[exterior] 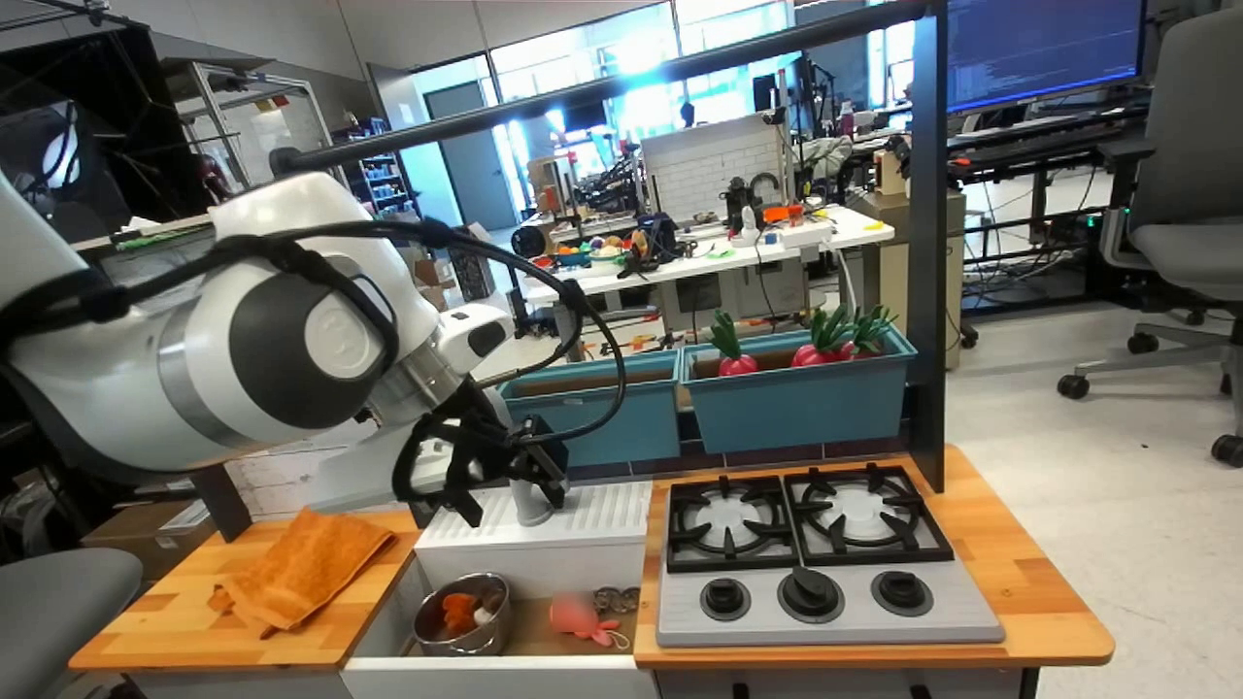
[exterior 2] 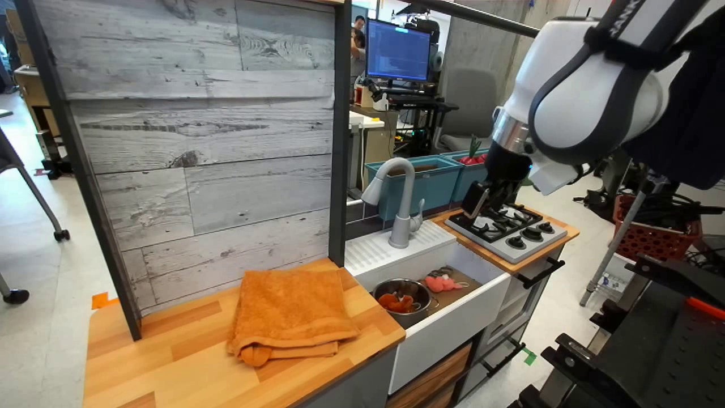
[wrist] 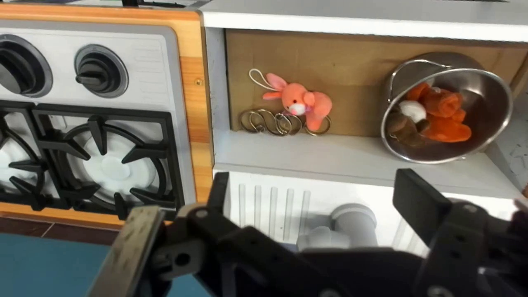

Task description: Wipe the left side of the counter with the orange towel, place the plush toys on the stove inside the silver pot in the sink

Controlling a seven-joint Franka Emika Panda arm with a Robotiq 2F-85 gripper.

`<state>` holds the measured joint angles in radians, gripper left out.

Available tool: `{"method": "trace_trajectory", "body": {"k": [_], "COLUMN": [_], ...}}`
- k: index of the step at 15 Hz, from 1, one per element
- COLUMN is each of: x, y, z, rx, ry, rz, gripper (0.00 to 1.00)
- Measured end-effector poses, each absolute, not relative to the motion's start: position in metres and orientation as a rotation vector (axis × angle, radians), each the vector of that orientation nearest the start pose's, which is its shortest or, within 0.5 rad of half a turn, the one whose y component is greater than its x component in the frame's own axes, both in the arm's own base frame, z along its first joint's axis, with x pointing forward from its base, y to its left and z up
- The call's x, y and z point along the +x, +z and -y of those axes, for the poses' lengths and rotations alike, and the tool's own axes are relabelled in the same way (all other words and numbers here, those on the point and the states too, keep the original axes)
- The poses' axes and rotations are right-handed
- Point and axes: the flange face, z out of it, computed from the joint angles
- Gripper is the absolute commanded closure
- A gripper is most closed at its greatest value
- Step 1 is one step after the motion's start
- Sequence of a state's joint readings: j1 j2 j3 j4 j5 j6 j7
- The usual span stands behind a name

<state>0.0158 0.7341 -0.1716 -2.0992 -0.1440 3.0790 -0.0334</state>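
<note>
The orange towel lies folded and rumpled on the left stretch of the butcher-block countertop, its long axis running from near left to far right and its layered edge toward the near left. In the white sink just to the right, the silver pot sits at the left end, mouth upward, its wire handle dropped over the near right side. Inside, an orange plush toy touches a brown plush toy; a white tuft shows between them, though in that shadow I cannot say which it belongs to. Well to the right of the pot, on the basin's brown floor, a coral-pink plush rabbit lies lengthwise along the sink, body to the left, head and ears pointing right toward the two-burner stove, with a white cord loop past the ears. Metal rings lie against its far side, partly under the body. The gripper hangs above the far part of the sink, its fingers spread wide with only air between them, the tips clear of pot, rabbit and towel. In the wrist view, the ribbed draining board and grey faucet show through that gap.
</note>
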Motion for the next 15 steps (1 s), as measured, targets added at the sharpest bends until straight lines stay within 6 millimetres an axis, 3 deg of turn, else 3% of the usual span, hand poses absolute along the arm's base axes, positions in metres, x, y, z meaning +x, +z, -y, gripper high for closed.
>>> {"method": "trace_trajectory", "body": {"k": [6, 10, 12, 15], "x": [0.617, 0.628, 0.632, 0.636], "y": [-0.007, -0.065, -0.083, -0.101], "z": [0.047, 0.049, 0.063, 0.085], "rx": [-3.362, -3.355, -3.357, -3.353], "ry": [-0.16, -0.153, -0.176, -0.216], "rz": [0.008, 0.011, -0.009, -0.05], "gripper": [0.0, 0.0, 0.28, 0.51]}}
